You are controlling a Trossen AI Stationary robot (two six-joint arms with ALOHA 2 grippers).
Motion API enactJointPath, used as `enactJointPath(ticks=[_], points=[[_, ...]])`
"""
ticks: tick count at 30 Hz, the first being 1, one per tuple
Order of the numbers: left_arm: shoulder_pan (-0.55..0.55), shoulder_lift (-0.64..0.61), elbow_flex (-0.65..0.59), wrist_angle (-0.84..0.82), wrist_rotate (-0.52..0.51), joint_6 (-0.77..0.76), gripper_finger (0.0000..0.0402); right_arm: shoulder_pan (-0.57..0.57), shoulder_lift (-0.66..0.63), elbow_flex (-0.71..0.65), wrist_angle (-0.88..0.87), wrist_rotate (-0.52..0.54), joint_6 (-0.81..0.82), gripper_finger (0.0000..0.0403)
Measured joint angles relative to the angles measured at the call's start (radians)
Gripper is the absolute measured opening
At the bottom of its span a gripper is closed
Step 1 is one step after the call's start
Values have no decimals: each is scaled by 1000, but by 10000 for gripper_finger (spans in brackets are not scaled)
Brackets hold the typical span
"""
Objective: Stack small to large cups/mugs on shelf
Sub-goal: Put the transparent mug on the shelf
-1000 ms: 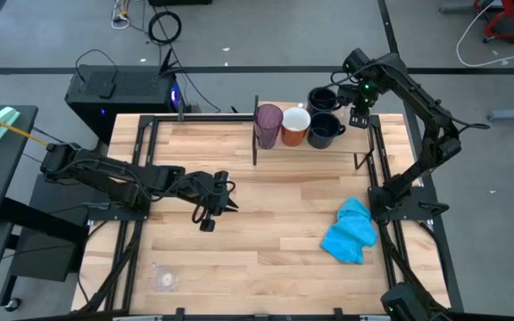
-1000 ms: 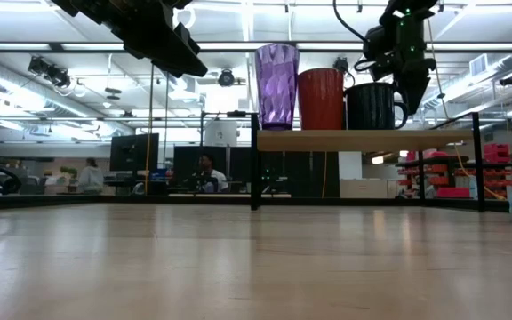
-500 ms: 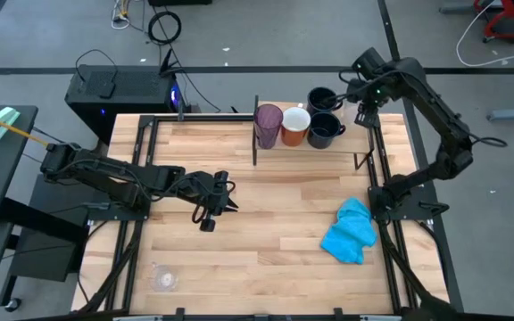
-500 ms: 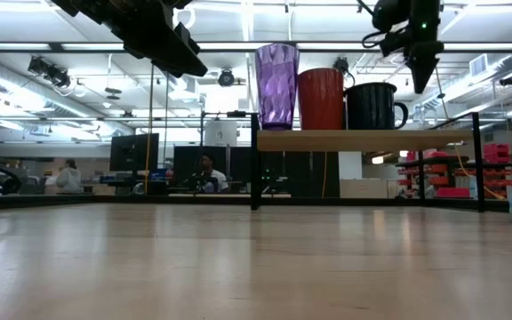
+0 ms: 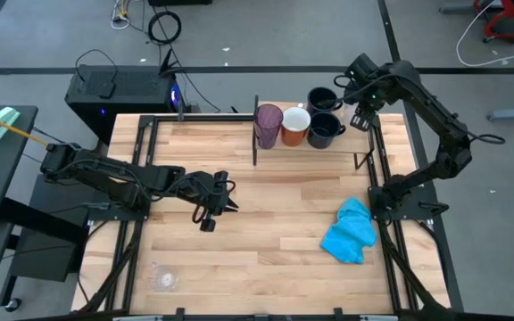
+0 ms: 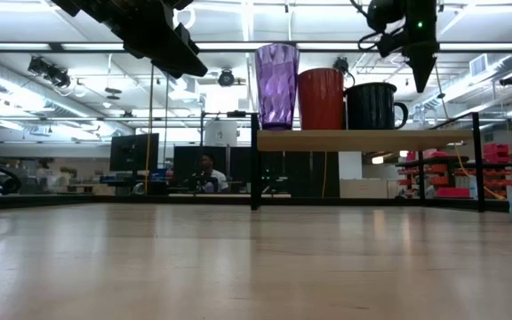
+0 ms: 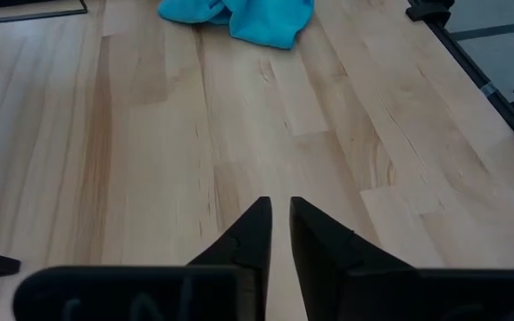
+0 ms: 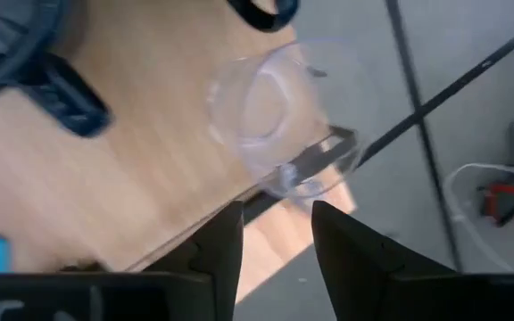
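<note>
Right gripper [image 5: 361, 119] above the shelf's [image 5: 373, 147] right end, jaws narrowly parted, empty; clear cup [image 8: 279, 120] just ahead, upright; left gripper [image 5: 211, 214] far off, nearly closed.

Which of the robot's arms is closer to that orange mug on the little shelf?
The right. Its gripper hovers just beyond the shelf's dark mugs from the orange mug; the left gripper waits mid-table, farther off.

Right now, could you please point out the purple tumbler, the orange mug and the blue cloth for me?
purple tumbler [image 6: 277, 85]: low view, middle of its faceted side wall.
orange mug [image 5: 295, 121]: high view, its white inside.
blue cloth [image 5: 350, 232]: high view, centre of the crumpled fabric.
</note>
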Motion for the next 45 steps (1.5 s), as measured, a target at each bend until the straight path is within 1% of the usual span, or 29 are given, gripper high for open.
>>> enactJointPath(ticks=[5, 8, 11, 16, 18, 20, 22, 24, 27, 30, 33, 37, 40, 43, 45], points=[[0, 0, 0, 0, 0, 7, 53, 25, -9, 0, -16, -80, 83, 131], [0, -14, 0, -6, 0, 25, 49, 65, -37, 0, -16, -84, 102, 121], [0, -57, 1, -6, 0, 49, 44, 114, -71, 0, 19, -82, 132, 110], [0, -127, 1, -26, -3, 17, 39, 211, -141, 0, 107, -74, 178, 95], [0, -146, 1, -42, -17, -40, 39, 251, -167, 0, 143, -76, 193, 91], [5, -161, 2, -114, -22, -109, 38, 285, -187, 0, 167, -90, 208, 89], [9, -168, 2, -194, -21, -188, 39, 318, -199, 0, 193, -143, 218, 87], [9, -175, 1, -285, -8, -261, 39, 354, -202, 0, 224, -221, 226, 85], [5, -174, 1, -387, 74, -343, 40, 414, -200, 0, 280, -325, 216, 83], [-13, -174, 1, -439, 185, -438, 41, 499, -199, 0, 351, -370, 205, 79], [-49, -174, 1, -462, 254, -510, 45, 606, -202, -1, 421, -377, 204, 72], [-124, -173, 1, -491, 294, -616, 54, 751, -192, -2, 482, -373, 209, 58], [-197, -170, 1, -518, 298, -665, 61, 831, -167, -2, 495, -328, 215, 48], [-284, -170, 1, -538, 298, -705, 66, 886, -138, -7, 500, -261, 242, 41], [-351, -170, 1, -538, 297, -739, 68, 916, -124, -35, 528, -216, 252, 37]])
